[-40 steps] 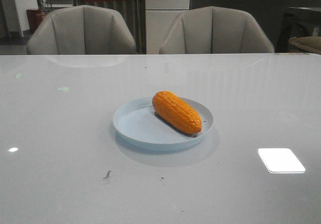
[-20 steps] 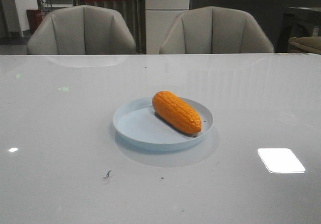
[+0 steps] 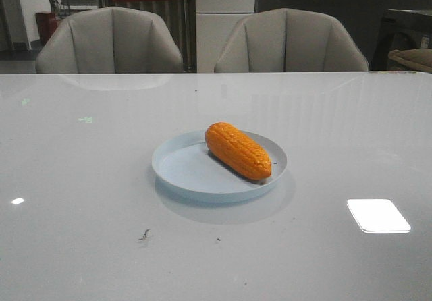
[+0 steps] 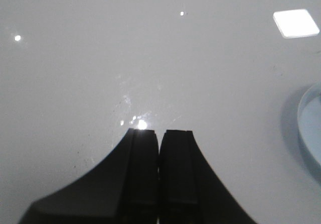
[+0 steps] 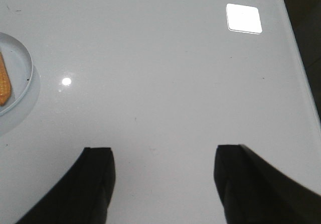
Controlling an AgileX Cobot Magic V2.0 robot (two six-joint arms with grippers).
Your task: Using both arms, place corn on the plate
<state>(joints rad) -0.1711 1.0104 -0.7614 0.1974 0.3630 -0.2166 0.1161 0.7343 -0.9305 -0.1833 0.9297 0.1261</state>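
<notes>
With the corn (image 3: pixel 237 150) lying diagonally on the plate (image 3: pixel 182 169), our left gripper (image 4: pixel 160 131) pressed together and our right gripper (image 5: pixel 163 156) spread over bare table (image 3: pixel 81 200), we judge the main risk is the round cob rolling off if bumped.

left pincer (image 4: pixel 160 132) closed, right pincer (image 5: pixel 165 156) spread wide

Corn (image 3: pixel 237 150) sits on the plate (image 3: pixel 182 168), toward its right/back side, lying diagonal w/ one end at the back and the other front-right. Plate's mid-table (image 3: pixel 81 200); two chairs (image 3: pixel 110 41) behind the far edge.
</notes>
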